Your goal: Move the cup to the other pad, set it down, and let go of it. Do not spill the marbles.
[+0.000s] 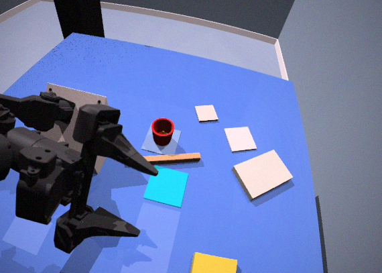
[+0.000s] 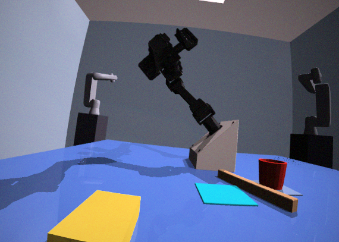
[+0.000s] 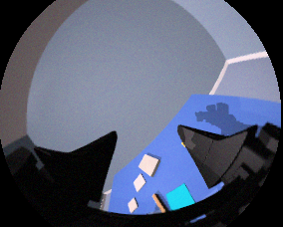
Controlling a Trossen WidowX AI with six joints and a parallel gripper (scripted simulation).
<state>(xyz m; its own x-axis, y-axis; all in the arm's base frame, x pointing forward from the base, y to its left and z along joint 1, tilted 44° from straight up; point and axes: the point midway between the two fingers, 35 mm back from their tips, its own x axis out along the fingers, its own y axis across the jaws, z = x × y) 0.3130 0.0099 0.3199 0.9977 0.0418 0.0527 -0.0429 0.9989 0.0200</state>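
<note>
My jaws are released and hold nothing, high above the table (image 1: 234, 68). The red cup (image 1: 162, 131) stands upright on its pale blue pad (image 1: 169, 148), with some small marbles (image 1: 163, 131) inside. The cyan pad (image 1: 166, 186) lies in front of the wooden bar (image 1: 172, 157).

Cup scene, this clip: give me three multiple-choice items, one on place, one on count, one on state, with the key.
1. Where does the cup stand?
A. on the pale blue pad
B. on the cyan pad
C. on the yellow block

2. How many white slabs lie on the table?
A. one
B. three
C. five

3. How is the gripper?
A. shut on the cup
B. shut on the wooden bar
C. open, holding nothing

Key: 1 A, the pale pad shows under the cup; 2 B, the top view shows three; 3 C, the fingers stand wide apart, away from the cup.
</note>
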